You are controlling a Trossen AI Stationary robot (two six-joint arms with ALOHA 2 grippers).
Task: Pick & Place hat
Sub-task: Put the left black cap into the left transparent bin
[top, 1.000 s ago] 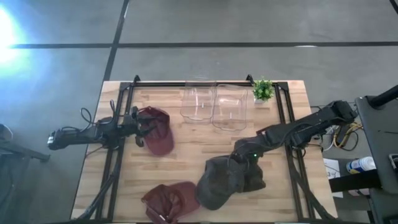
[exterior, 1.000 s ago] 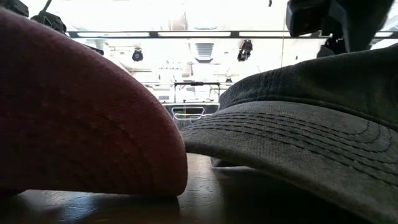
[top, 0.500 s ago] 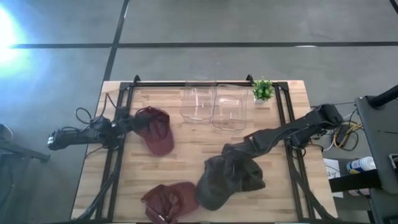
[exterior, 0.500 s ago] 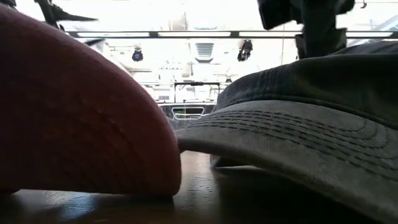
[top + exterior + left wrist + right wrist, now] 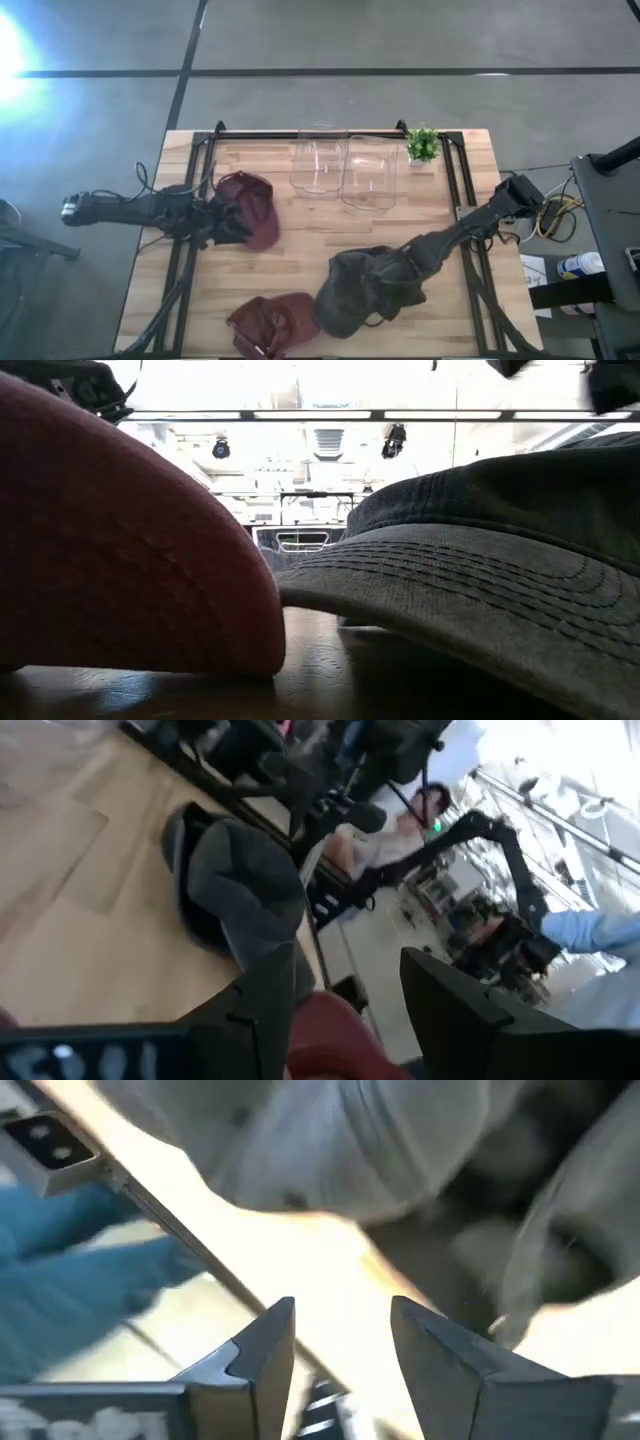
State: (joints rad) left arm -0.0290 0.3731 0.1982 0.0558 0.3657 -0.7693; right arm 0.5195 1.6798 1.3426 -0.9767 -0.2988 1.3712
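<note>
A dark red hat (image 5: 255,208) lies crown up on the table's left half. My left gripper (image 5: 222,225) is at its left near side, open; in the left wrist view, red cloth (image 5: 330,1038) shows between the fingers of my left gripper (image 5: 348,955). A dark grey hat (image 5: 355,290) lies on the table's right near part, its brim (image 5: 480,600) toward the near edge. My right gripper (image 5: 405,272) is at its right side, open; past my right gripper (image 5: 342,1305) the grey hat (image 5: 400,1150) shows. A second red hat (image 5: 272,322) lies at the near edge. My left gripper is above the left near part of the red hat (image 5: 330,1038), its fingers open, coming level from the table's left. Whether the fingers touch the cloth, I cannot tell. The hat lies on the table.
Two clear containers (image 5: 320,165) (image 5: 370,172) stand at the far edge beside a small green plant (image 5: 423,145). Black frame rails (image 5: 455,190) run along both sides of the table. Bare wood lies in the middle. A person's blue sleeve (image 5: 600,930) shows beyond the table.
My left gripper has moved toward the near edge, along the red hat's left side. My right gripper has moved toward the near edge. The grey hat's crown has sagged slightly.
</note>
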